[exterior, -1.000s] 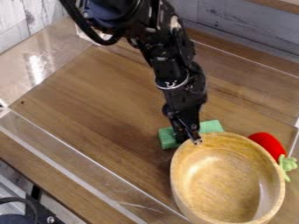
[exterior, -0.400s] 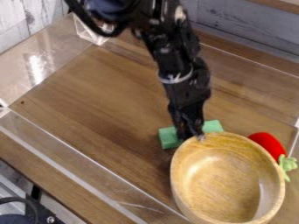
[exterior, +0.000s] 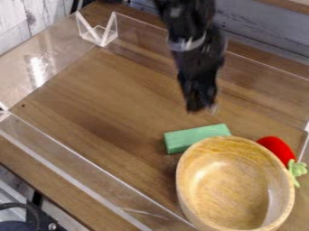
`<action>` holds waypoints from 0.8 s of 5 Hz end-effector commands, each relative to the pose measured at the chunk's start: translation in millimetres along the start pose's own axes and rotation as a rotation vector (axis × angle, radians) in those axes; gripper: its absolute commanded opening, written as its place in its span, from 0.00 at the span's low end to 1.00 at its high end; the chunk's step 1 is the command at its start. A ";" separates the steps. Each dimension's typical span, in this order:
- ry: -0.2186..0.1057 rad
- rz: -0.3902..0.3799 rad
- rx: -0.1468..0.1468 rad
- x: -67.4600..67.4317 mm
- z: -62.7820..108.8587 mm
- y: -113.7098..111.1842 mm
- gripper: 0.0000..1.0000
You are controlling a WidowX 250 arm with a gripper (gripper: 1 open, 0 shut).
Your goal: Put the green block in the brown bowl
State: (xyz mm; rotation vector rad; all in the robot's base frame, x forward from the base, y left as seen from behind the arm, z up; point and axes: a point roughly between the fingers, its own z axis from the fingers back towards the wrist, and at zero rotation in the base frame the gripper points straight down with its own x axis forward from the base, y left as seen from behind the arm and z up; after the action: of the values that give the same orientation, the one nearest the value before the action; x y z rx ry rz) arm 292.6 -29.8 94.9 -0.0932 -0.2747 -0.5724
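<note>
The green block [exterior: 197, 137] lies flat on the wooden table, just up and left of the brown bowl's rim [exterior: 193, 159], close to it or touching it. The brown bowl is empty inside and sits at the lower right. My gripper [exterior: 198, 103] hangs blurred above the block, clear of it and pointing steeply down. Its fingers look shut with nothing between them.
A red rounded object [exterior: 277, 148] with a green stem rests against the bowl's right side. Clear plastic walls [exterior: 85, 153] fence the table, and a small clear stand [exterior: 97, 27] sits at the back left.
My gripper was down at the green block beside the bowl. It has risen well above it, and the block stayed on the table, now fully in view.
</note>
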 end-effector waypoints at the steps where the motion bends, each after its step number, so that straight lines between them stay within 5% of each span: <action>1: -0.046 -0.026 0.025 4.4 2.1 4.6 1.00; 2: -0.027 -0.078 -0.011 -6.3 -10.6 1.7 1.00; 4: 0.011 -0.109 -0.033 -22.7 -41.9 -1.2 1.00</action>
State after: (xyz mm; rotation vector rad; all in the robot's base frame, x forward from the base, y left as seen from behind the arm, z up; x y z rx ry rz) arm 277.1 -27.3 39.7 -0.1182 -0.2255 -0.6898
